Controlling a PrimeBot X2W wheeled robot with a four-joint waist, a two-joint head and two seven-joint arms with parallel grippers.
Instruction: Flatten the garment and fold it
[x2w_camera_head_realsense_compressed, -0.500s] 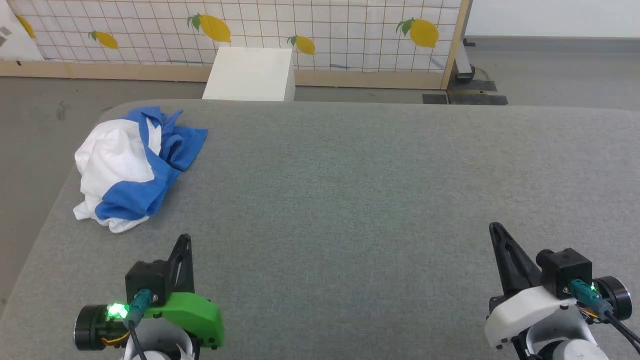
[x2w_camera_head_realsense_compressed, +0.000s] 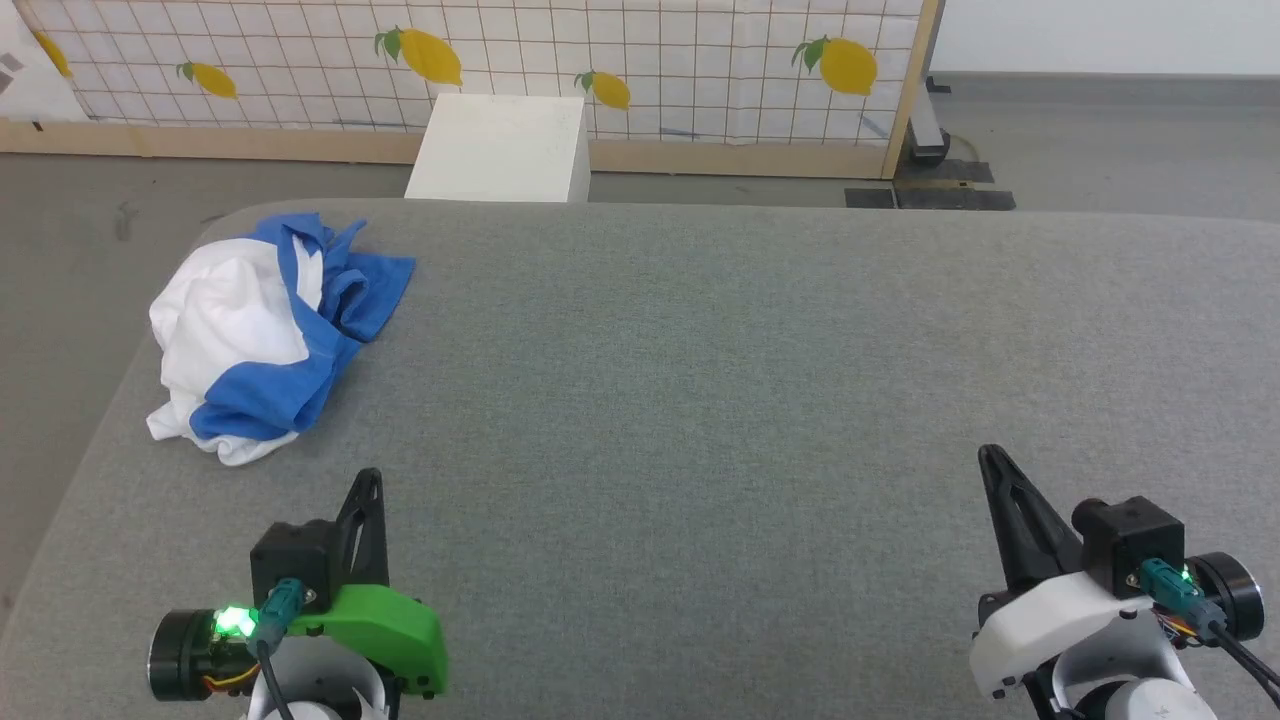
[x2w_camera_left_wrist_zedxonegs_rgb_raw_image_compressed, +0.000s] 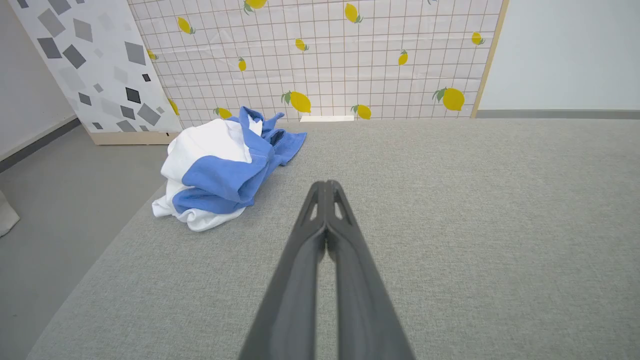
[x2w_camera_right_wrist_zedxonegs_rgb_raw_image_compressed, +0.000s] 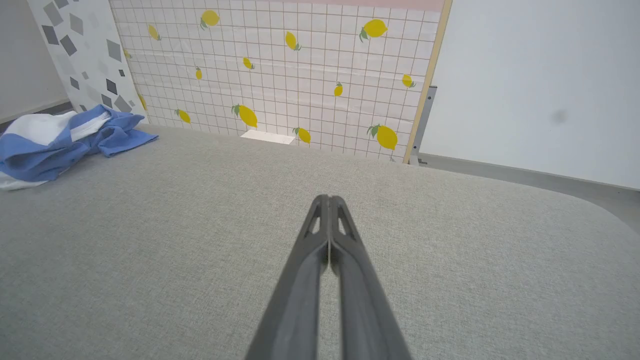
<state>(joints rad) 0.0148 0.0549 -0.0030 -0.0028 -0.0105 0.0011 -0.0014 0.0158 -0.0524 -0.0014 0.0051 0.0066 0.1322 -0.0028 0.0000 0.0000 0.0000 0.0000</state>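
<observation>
Garment (x2w_camera_head_realsense_compressed: 262, 340) crumpled, soft white-and-blue cotton heap, woven grey table (x2w_camera_head_realsense_compressed: 700, 400)

Nothing changed for you to log. The garment (x2w_camera_head_realsense_compressed: 265, 335) lay as before. Neither the left gripper (x2w_camera_head_realsense_compressed: 369, 482) nor the right gripper (x2w_camera_head_realsense_compressed: 991, 460) moved.

The garment (x2w_camera_head_realsense_compressed: 255, 335) lies bunched at the far left corner of the table (x2w_camera_head_realsense_compressed: 700, 400), its folds hiding which blue part is sleeve; the right wrist view's edge cuts off part of it. Behind the table's far edge the base of the white box (x2w_camera_head_realsense_compressed: 500, 150) is hidden, and the table's right end runs out of the head view.
</observation>
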